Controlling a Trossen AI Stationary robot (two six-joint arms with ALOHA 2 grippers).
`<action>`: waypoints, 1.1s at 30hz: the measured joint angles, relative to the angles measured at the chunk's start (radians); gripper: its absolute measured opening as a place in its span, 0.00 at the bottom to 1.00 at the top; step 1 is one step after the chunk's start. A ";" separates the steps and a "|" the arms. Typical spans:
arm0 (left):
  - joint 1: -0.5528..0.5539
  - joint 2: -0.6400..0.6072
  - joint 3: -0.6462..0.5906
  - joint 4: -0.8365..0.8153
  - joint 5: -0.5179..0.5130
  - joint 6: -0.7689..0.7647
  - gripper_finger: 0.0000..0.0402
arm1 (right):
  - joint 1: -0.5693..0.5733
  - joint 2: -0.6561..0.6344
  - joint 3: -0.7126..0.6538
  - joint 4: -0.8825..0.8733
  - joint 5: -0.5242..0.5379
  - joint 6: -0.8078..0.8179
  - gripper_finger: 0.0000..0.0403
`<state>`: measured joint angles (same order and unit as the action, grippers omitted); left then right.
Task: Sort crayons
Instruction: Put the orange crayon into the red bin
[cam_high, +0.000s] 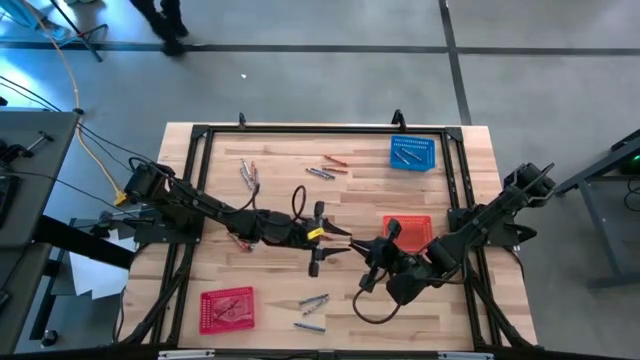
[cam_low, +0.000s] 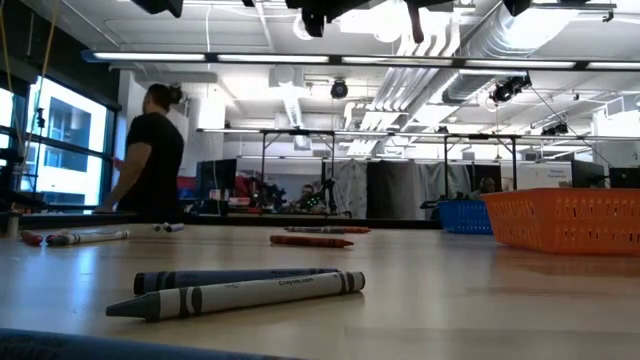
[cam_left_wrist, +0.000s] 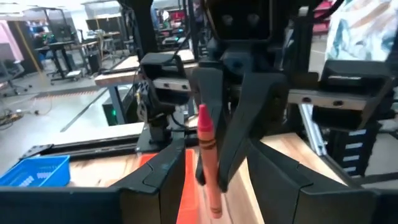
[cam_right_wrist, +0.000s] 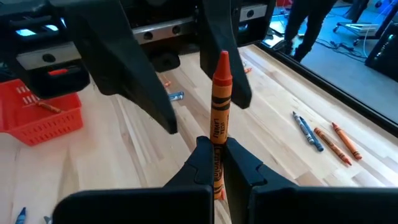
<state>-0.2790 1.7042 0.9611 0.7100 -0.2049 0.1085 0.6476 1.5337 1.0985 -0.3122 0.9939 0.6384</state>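
Beside the red basket (cam_high: 408, 232) at mid-surface, the right gripper (cam_right_wrist: 216, 163) has its fingers clamped on an orange crayon (cam_right_wrist: 219, 102), held upright. The left gripper (cam_high: 335, 246) faces it, fingers partly open, gripping nothing.

Red baskets (cam_high: 227, 308), blue basket (cam_high: 413, 153), person (cam_low: 150, 155)

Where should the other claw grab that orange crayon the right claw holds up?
Its free upper half: the right gripper pinches the lower end of the orange crayon. The open left gripper straddles it, so close sideways across the wrapper.
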 joint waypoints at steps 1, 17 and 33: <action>0.000 0.000 0.000 0.000 0.008 0.000 0.39 | 0.000 0.000 0.000 0.000 0.002 0.000 0.00; 0.004 0.000 0.000 0.032 0.016 0.000 0.39 | -0.026 0.000 0.000 0.034 0.000 -0.036 0.00; 0.006 0.000 0.000 0.038 0.010 0.026 0.21 | -0.032 0.000 0.000 0.053 -0.004 -0.057 0.00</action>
<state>-0.2731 1.7039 0.9611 0.7481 -0.1951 0.1346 0.6154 1.5337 1.0985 -0.2596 0.9901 0.5816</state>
